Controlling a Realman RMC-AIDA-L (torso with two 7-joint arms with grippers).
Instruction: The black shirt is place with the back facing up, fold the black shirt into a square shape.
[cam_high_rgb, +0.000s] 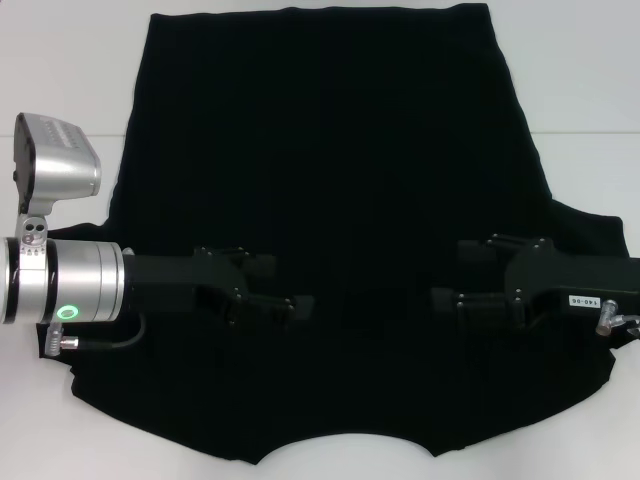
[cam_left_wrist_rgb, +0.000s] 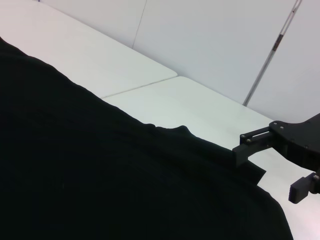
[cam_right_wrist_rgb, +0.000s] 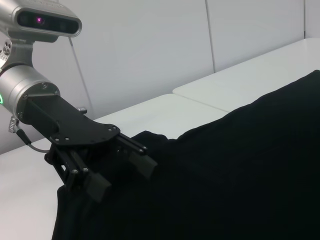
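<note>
Shirt fabric, the black shirt (cam_high_rgb: 330, 180), is lying flat on the white worktop (cam_high_rgb: 60, 60); left end effector (cam_high_rgb: 275, 288) and right end effector (cam_high_rgb: 450, 275) are hovering over it, fingers spread.

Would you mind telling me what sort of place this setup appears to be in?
Probably a lab or test workspace: the black shirt lies spread on a plain white table against bare white wall panels, with the left tool and right tool over it.
</note>
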